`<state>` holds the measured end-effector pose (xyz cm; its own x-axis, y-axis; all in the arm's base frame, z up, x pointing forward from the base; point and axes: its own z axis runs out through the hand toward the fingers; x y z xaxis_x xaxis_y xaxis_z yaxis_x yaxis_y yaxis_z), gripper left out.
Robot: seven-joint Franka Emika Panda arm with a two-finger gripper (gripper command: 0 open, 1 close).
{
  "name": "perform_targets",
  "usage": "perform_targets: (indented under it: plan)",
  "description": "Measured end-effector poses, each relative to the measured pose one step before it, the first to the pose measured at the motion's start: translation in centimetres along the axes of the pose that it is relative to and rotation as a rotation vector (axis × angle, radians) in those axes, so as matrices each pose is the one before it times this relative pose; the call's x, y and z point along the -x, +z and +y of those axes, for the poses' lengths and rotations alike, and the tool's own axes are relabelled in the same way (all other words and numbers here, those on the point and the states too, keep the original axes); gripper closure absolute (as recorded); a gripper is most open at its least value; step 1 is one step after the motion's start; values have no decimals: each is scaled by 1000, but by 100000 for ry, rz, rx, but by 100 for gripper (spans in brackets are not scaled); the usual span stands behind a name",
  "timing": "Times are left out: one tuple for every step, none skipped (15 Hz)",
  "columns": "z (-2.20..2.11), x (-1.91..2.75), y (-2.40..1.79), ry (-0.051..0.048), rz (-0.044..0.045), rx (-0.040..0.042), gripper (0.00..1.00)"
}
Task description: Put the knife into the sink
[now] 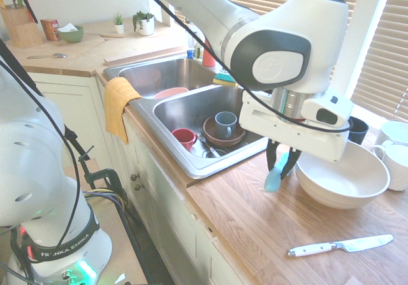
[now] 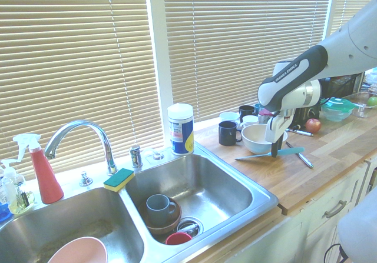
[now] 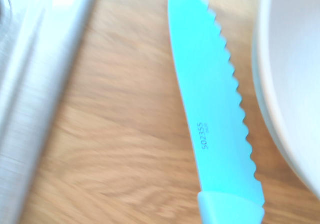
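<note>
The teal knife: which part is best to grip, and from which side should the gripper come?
Judging by this frame, the handle end, from straight above. The gripper is shut on the knife there, pointing down, and the long flat blade stays about level above the countertop, clear of the white bowl, its wavy edge away from the fingers.

Ext1: beside arm, wide | Ext2: opposite, over sink (image 2: pixel 194 186) | wrist: close, downward

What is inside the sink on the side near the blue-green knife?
That basin of the sink holds a grey mug sitting in a brown bowl and a red cup. The dishes hide part of the drain, so anything beneath them cannot be seen.
</note>
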<state>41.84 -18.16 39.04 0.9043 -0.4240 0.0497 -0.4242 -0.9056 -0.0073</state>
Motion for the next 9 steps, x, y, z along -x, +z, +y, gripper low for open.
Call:
perform_targets:
  plan:
    - [-449, 65, -563, 294, 975, -150, 100]
    - [-409, 39, -496, 391, 774, -56, 100]
    - [-358, 32, -473, 541, 539, -46, 100]
    - [-298, -13, -565, 614, 673, -73, 100]
    - [-274, -23, -628, 435, 787, -148, 100]
    - [-303, 50, -641, 582, 717, -197, 100]
    - [-431, 51, -745, 821, 1013, -205, 100]
    - [-412, 26, -690, 745, 754, -183, 100]
    - [-493, 12, -626, 786, 761, -144, 100]
